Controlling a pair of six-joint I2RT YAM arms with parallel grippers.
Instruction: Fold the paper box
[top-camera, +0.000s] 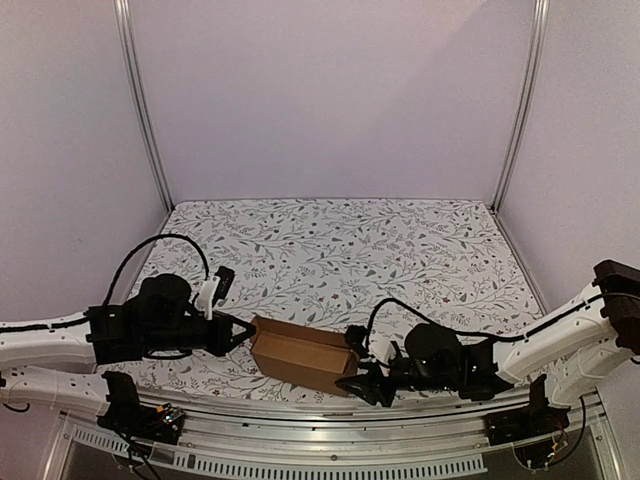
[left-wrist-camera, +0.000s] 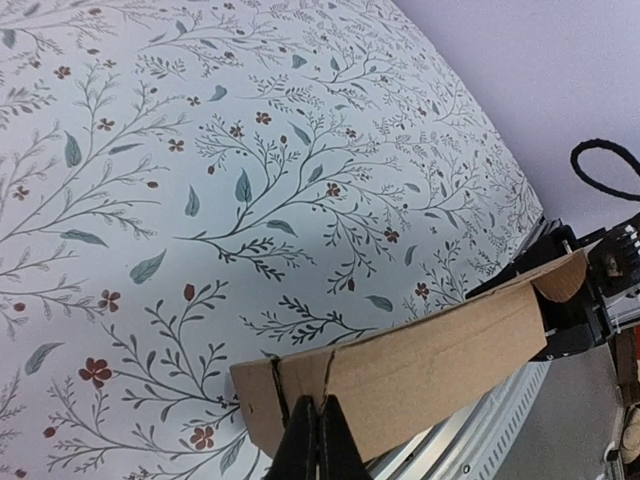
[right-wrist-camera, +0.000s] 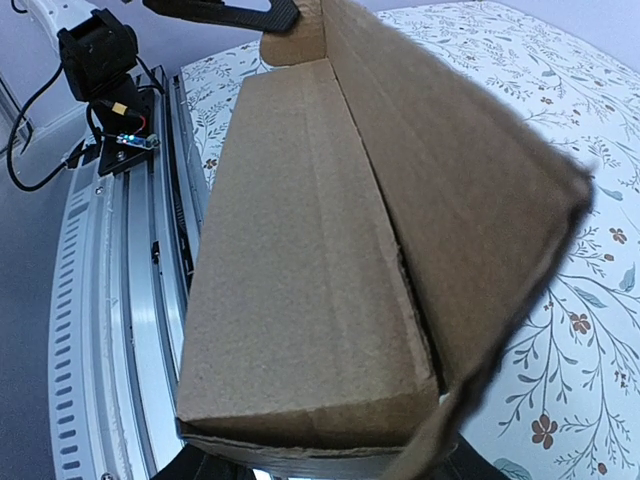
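Observation:
The paper box (top-camera: 300, 356) is a plain brown oblong carton lying near the table's front edge between both arms. My left gripper (top-camera: 243, 336) is shut, and its tips rest against the carton's left end. In the left wrist view the closed fingers (left-wrist-camera: 318, 440) meet the paper box (left-wrist-camera: 430, 365) just below two slits in the cardboard. My right gripper (top-camera: 362, 385) is closed on the carton's right end. In the right wrist view the paper box (right-wrist-camera: 300, 250) fills the frame, with a flap (right-wrist-camera: 470, 170) standing loose on the right. The right gripper (right-wrist-camera: 320, 472) shows only as dark fingers at the bottom corners.
The floral tablecloth (top-camera: 340, 250) covers the table behind the carton. A metal rail (top-camera: 330, 435) runs along the near edge, close under the carton. Pale walls and upright posts (top-camera: 143, 100) enclose the back and sides. Black cables (top-camera: 150, 250) loop over both arms.

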